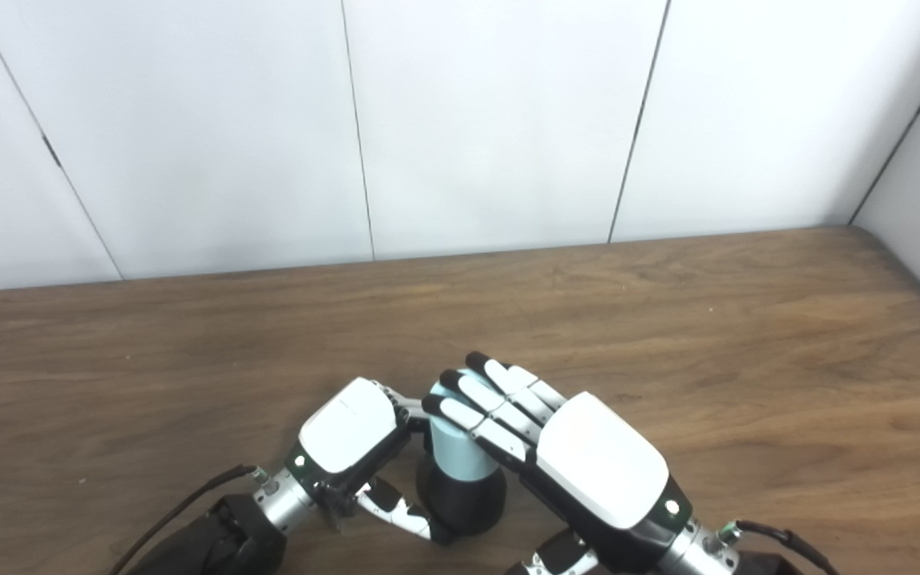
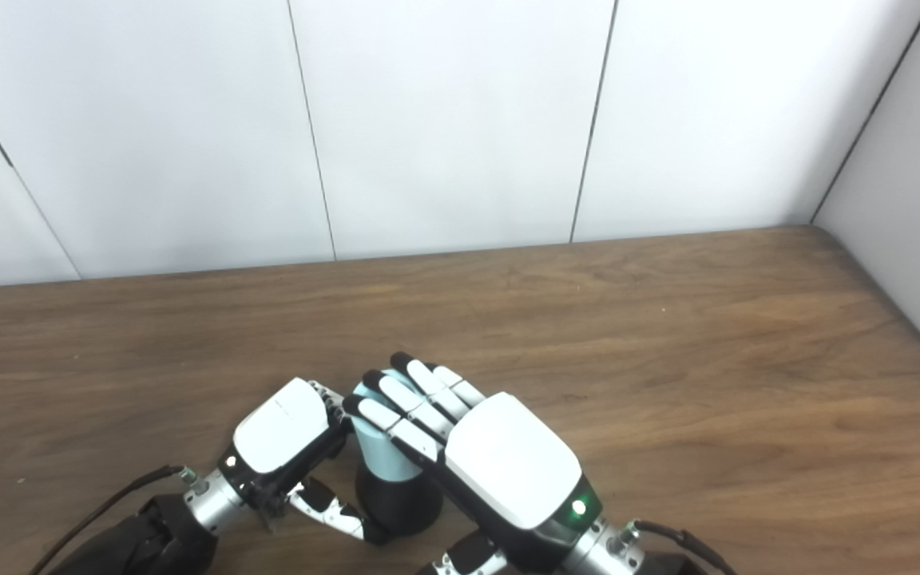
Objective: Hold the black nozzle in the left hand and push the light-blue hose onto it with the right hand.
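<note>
Left eye view: left hand [image 1: 348, 435] grips the black nozzle [image 1: 460, 499], thumb along its base. Right hand [image 1: 572, 455] wraps fingers over the light-blue hose [image 1: 456, 455].

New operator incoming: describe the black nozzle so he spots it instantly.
On the brown wooden table, look near the front edge, between the left hand and right hand. The black nozzle is the dark rounded base there, standing beneath the light-blue cylindrical hose.
</note>
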Controlling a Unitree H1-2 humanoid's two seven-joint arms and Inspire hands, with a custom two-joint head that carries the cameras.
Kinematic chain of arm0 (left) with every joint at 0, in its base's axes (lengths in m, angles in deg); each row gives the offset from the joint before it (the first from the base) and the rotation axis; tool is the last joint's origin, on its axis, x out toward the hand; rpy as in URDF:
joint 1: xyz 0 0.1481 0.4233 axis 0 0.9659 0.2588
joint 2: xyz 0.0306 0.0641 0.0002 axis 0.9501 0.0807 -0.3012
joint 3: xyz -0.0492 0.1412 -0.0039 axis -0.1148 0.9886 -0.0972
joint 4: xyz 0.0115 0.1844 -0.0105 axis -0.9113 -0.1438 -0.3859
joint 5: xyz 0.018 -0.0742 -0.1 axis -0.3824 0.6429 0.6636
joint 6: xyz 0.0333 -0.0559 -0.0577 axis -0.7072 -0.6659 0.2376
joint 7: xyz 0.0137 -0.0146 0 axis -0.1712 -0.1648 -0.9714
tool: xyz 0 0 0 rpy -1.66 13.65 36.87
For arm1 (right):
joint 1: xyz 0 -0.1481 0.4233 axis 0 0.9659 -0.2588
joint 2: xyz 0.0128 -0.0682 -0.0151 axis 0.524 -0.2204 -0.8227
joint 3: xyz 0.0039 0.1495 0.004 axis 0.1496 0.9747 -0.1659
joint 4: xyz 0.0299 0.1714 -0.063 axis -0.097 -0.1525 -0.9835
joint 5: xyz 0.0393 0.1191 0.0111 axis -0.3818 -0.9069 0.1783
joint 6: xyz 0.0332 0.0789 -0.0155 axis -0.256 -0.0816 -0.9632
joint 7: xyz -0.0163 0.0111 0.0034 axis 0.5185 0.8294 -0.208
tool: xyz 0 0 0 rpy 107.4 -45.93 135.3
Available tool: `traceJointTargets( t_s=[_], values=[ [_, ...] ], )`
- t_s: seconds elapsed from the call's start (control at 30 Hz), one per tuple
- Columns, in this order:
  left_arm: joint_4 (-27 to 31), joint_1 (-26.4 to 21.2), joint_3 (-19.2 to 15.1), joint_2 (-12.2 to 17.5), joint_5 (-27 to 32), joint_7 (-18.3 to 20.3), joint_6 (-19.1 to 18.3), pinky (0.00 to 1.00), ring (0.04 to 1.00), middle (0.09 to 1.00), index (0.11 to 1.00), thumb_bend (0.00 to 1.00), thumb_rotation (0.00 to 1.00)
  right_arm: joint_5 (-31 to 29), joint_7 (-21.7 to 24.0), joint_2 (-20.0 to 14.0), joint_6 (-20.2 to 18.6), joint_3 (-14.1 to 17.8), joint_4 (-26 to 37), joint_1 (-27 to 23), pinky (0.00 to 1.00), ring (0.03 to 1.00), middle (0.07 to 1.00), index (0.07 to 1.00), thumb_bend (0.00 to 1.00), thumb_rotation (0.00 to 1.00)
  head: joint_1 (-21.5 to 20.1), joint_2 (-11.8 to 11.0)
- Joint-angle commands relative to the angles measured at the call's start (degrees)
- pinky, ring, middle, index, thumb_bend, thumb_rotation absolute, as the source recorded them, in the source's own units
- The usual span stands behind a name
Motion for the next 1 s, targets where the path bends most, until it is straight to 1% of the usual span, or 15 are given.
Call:
traceJointTargets(
  t_s=[0.0, 0.07, 0.13, 0.2, 0.33, 0.43, 0.5, 0.57, 0.63, 0.7, 0.8, 0.87, 0.97],
  values=[
    [-4.7, 5.9, 3.6, -3.7, 0.0, -1.5, -0.3, 0.12, 0.168, 0.471, 0.478, 0.53, 0.0, 3.6, 10.8, -2.6, -3.0, -1.2, -3.9, 2.8, 0.95, 1.0, 0.956, 0.911, 0.9, 0.74, -0.1, 0.0],
    [-4.8, 5.9, 3.7, -3.7, 0.1, -1.6, -0.3, 0.13, 0.183, 0.471, 0.479, 0.53, 0.0, 3.8, 11.8, -2.6, -3.4, -1.2, -3.8, 2.7, 0.96, 1.0, 0.965, 0.92, 0.9, 0.75, -0.1, 0.0],
    [-5.0, 5.8, 4.0, -3.7, 0.4, -2.2, -0.3, 0.13, 0.182, 0.471, 0.479, 0.53, 0.0, 4.7, 13.9, -2.6, -3.9, -1.4, -3.4, 2.5, 0.96, 1.0, 0.977, 0.931, 0.91, 0.75, -0.1, -0.1],
    [-5.2, 5.7, 4.1, -3.7, 0.5, -2.5, -0.3, 0.13, 0.178, 0.471, 0.479, 0.53, 0.0, 5.7, 16.1, -2.6, -4.3, -1.5, -3.0, 2.3, 0.98, 1.0, 0.996, 0.95, 0.91, 0.78, -0.1, -0.1],
    [-5.3, 5.7, 4.1, -3.7, -0.1, -2.8, -0.3, 0.14, 0.185, 0.471, 0.479, 0.53, 0.0, 7.0, 18.7, -2.6, -4.8, -1.7, -2.6, 2.1, 0.98, 1.0, 1.0, 0.964, 0.92, 0.8, -0.1, 0.0],
    [-5.2, 5.6, 4.3, -3.7, 0.0, -3.1, -0.4, 0.13, 0.179, 0.471, 0.479, 0.53, 0.0, 7.2, 19.2, -2.6, -4.9, -1.7, -2.6, 2.2, 0.96, 1.0, 1.0, 0.957, 0.93, 0.79, -0.1, -0.1],
    [-5.2, 5.6, 4.3, -3.6, 0.1, -3.1, -0.4, 0.13, 0.175, 0.471, 0.479, 0.53, 0.0, 7.2, 19.6, -2.5, -5.1, -1.6, -2.4, 2.2, 0.97, 1.0, 1.0, 0.959, 0.93, 0.79, -0.1, -0.1],
    [-5.2, 5.7, 4.1, -3.7, 0.2, -2.8, -0.3, 0.13, 0.172, 0.471, 0.479, 0.53, 0.0, 6.8, 18.9, -2.4, -5.1, -1.5, -2.5, 2.2, 0.97, 1.0, 1.0, 0.958, 0.92, 0.78, -0.1, 0.0],
    [-5.1, 5.7, 4.0, -3.7, 0.2, -2.4, -0.3, 0.13, 0.176, 0.471, 0.479, 0.53, 0.0, 5.3, 15.3, -2.2, -4.4, -1.2, -3.1, 2.5, 0.96, 1.0, 1.0, 0.946, 0.92, 0.75, -0.2, -0.1],
    [-5.2, 5.7, 4.1, -3.6, 0.3, -2.2, -0.3, 0.13, 0.177, 0.471, 0.479, 0.53, 0.0, 3.2, 9.9, -1.7, -3.0, -0.6, -3.8, 2.7, 0.94, 1.0, 1.0, 0.941, 0.93, 0.72, -0.2, -0.2],
    [-5.4, 5.6, 4.1, -3.6, 0.4, -1.8, -0.3, 0.12, 0.17, 0.471, 0.478, 0.53, 0.0, 0.6, 2.5, -0.9, -1.3, 0.3, -3.9, 2.2, 0.99, 1.0, 1.0, 0.993, 0.91, 0.72, -0.3, -0.4],
    [-5.6, 5.5, 4.3, -3.6, 0.9, -1.7, -0.3, 0.12, 0.171, 0.471, 0.477, 0.53, 0.0, -0.4, -0.8, 0.1, -0.7, 0.9, -2.7, 0.7, 1.0, 1.0, 1.0, 0.999, 0.91, 0.73, -0.5, -0.5],
    [-5.4, 5.4, 4.4, -3.5, 1.6, -0.7, -0.3, 0.13, 0.179, 0.471, 0.479, 0.52, 0.0, -1.1, -4.0, 1.5, 0.1, 1.5, -0.8, -1.7, 1.0, 1.0, 1.0, 1.0, 0.9, 0.75, -0.5, -0.6]
  ],
)
